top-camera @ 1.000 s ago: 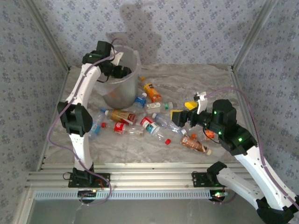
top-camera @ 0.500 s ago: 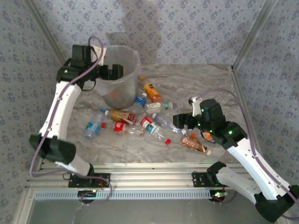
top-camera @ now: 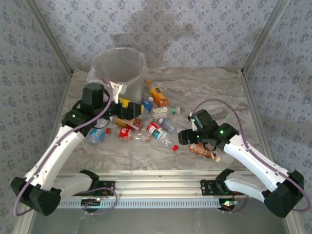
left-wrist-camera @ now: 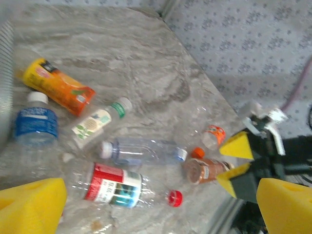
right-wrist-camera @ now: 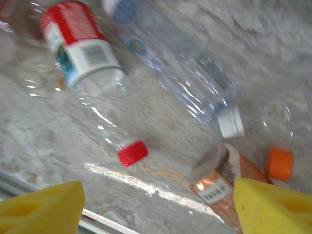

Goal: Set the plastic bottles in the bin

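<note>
Two yellow fingers [right-wrist-camera: 41,207] occupy the lower corners, spread wide, with nothing clamped between them. Three bottles lie on the marbled grey desk [right-wrist-camera: 302,58]: a red-and-white-labelled bottle [right-wrist-camera: 83,46] with a red cap [right-wrist-camera: 132,152], a clear bottle [right-wrist-camera: 195,83] with a white cap [right-wrist-camera: 231,122], and an orange-brown bottle [right-wrist-camera: 219,183] just beside one finger. An orange cap [right-wrist-camera: 279,165] sits near it.

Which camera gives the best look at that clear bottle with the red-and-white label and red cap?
The left wrist view: the red-capped bottle lies whole and clear on the table. The right wrist view shows the bottle closer but blurred, its base cut off. From the top view the bottle is small among other bottles.
</note>
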